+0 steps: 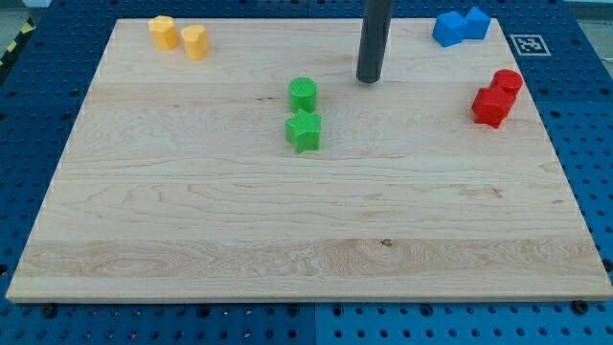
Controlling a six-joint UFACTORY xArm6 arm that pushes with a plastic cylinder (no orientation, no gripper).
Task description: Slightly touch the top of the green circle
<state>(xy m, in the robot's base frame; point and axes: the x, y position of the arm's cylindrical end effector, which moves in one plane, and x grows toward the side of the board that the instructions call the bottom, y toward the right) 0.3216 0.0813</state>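
Two green blocks sit near the board's middle: the green circle point(303, 93), and the green star point(303, 130) just below it, nearly touching. Your landmark is that circle. My tip point(370, 80) stands to its upper right, near but apart. No jaws for you to read here, only a plain rod. Yellow blocks point(178, 36) lie far upper left, blue blocks point(461, 26) and red blocks point(497, 98) far right.

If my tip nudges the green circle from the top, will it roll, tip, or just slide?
The green circle stands squat on its flat end, so it probably slides rather than rolls or tips. The green star sits close below, so it would likely get bumped. My tip is upper right.
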